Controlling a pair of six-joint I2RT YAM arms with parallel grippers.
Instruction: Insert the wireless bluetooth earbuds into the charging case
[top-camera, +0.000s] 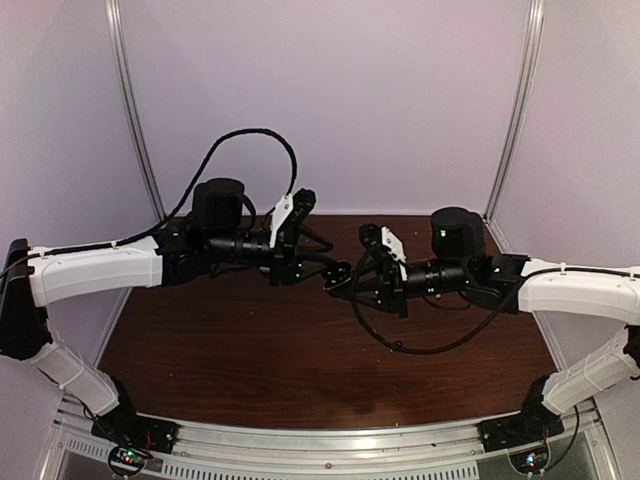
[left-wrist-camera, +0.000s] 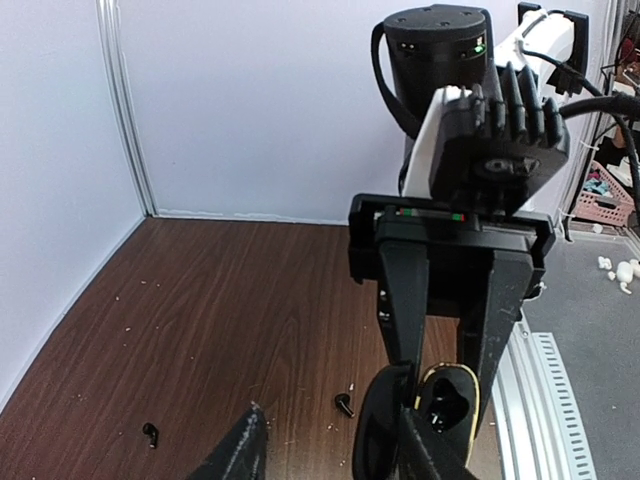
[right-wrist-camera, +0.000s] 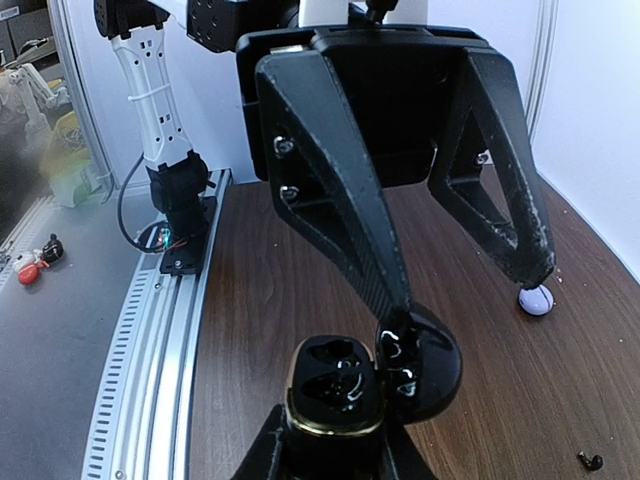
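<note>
The black charging case (right-wrist-camera: 335, 395) with a gold rim hangs above the table between the two grippers (top-camera: 338, 278). Its lid (right-wrist-camera: 425, 370) is swung open and both sockets look empty. My right gripper (right-wrist-camera: 335, 455) is shut on the case body. My left gripper (left-wrist-camera: 335, 440) is open, and one of its fingers (right-wrist-camera: 385, 290) touches the lid at the hinge. Two black earbuds (left-wrist-camera: 343, 404) (left-wrist-camera: 150, 434) lie on the wood below. A pale lilac thing (right-wrist-camera: 536, 300) lies on the table to the left, with a black earbud (right-wrist-camera: 590, 461) nearer.
The brown wooden table (top-camera: 300, 350) carries crumb-like specks. White walls (left-wrist-camera: 250, 100) close the back and sides. An aluminium rail (right-wrist-camera: 150, 350) runs along the near edge, where both arm bases are bolted. The right arm's black cable (top-camera: 420, 345) loops over the table.
</note>
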